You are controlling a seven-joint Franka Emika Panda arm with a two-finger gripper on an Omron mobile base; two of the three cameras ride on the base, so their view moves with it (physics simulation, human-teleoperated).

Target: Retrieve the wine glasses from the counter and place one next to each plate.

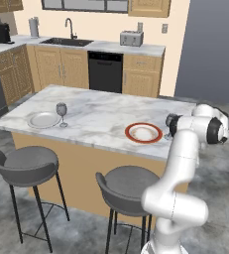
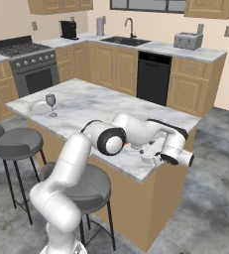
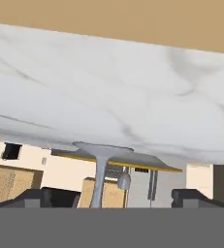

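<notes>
On the marble island (image 1: 106, 111), one wine glass (image 1: 61, 113) stands upright just right of the pale grey-white plate (image 1: 43, 119); both also show in the right base view, the glass (image 2: 50, 104) and the plate (image 2: 39, 107). The red-rimmed plate (image 1: 143, 132) lies near the island's right end. My gripper (image 1: 170, 127) sits right beside it, low over the marble. The hand view is rolled upside down. In it the second wine glass (image 3: 100, 167) stands with its foot on the marble. Its thin stem is midway between the fingers of my open gripper (image 3: 116, 197), touching neither.
Two grey stools (image 1: 24, 166) stand along the island's near side. The back counter (image 1: 136, 48) carries a toaster (image 1: 131, 37) and a sink, with a black dishwasher (image 1: 105, 72) below. A stove (image 2: 29, 67) is at the left.
</notes>
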